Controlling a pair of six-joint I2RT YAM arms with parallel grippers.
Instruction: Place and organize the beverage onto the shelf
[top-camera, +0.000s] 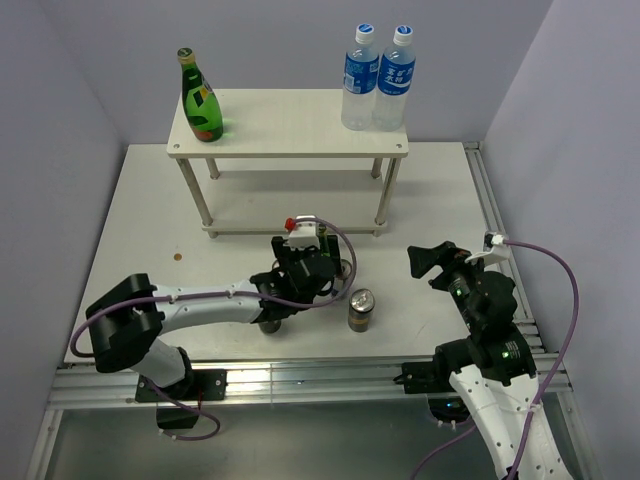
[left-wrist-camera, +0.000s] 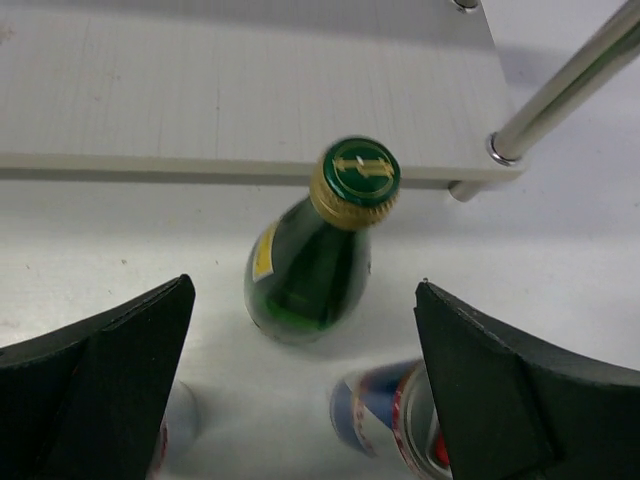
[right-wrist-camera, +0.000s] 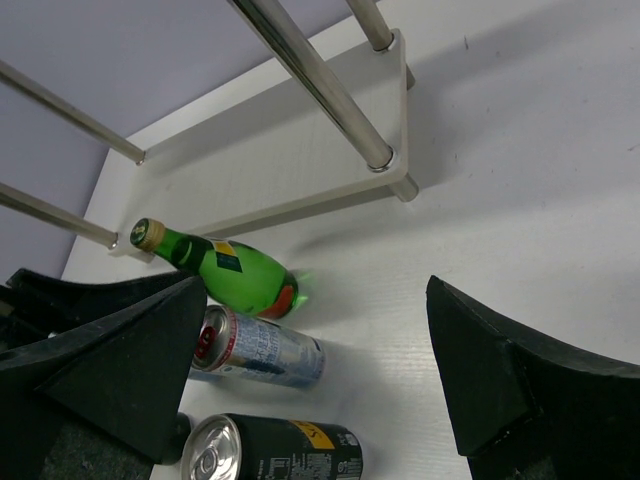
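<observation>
Now we hang the left pincer (left-wrist-camera: 303, 285) spread in front of the green bottle (left-wrist-camera: 312, 262), seemingly to grasp it; right pincer (right-wrist-camera: 316, 287) likewise spread.

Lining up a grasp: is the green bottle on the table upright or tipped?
Upright: the bottle stands on its base on the table, cap up.

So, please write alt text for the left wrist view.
A green bottle with a gold neck stands between the fingers of the open left pincer, in front of the shelf. A silver can peeks in at the bottom.
</observation>
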